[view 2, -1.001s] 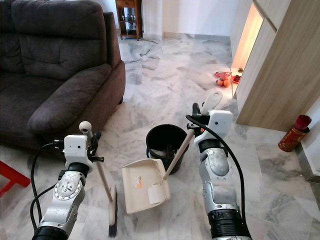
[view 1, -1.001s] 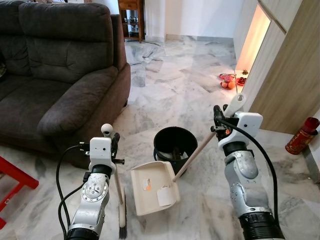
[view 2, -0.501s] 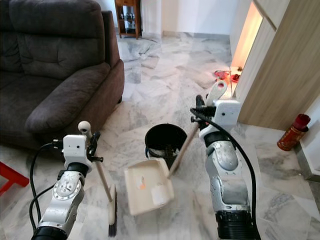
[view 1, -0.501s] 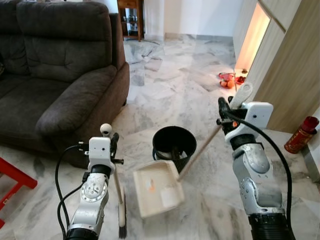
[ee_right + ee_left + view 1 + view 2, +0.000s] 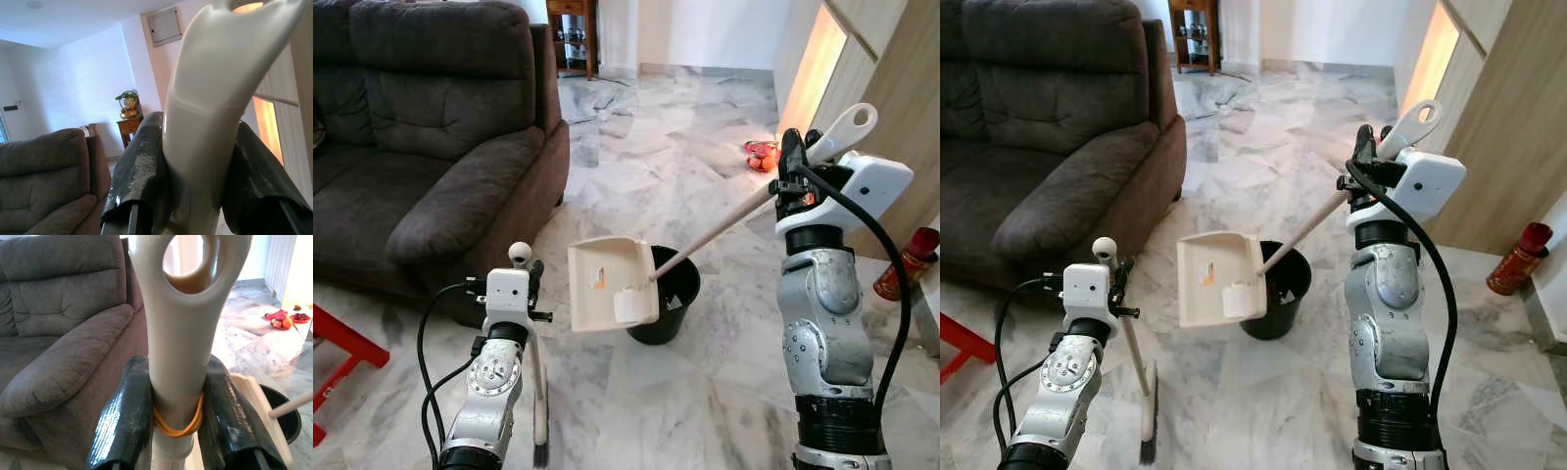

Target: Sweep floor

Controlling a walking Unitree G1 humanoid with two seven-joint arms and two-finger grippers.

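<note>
dustpan (image 5: 610, 283): cream | bin (image 5: 672, 294): black | sofa (image 5: 431, 127): dark grey | floor (image 5: 646, 176): white-grey marble

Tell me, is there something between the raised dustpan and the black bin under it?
Nothing visible. The right gripper holds the dustpan by its long handle, tilted over the black bin. The pan's lower edge hangs just above the bin's rim, with only open air between them.

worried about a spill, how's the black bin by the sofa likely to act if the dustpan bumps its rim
The black bin looks like thin plastic with little visible inside, so probably light and easy to shove. It stands on polished marble floor, so it would likely slide rather than grip. The dustpan, held by the right claw, hangs at its rim; a high bump might tip it.
</note>
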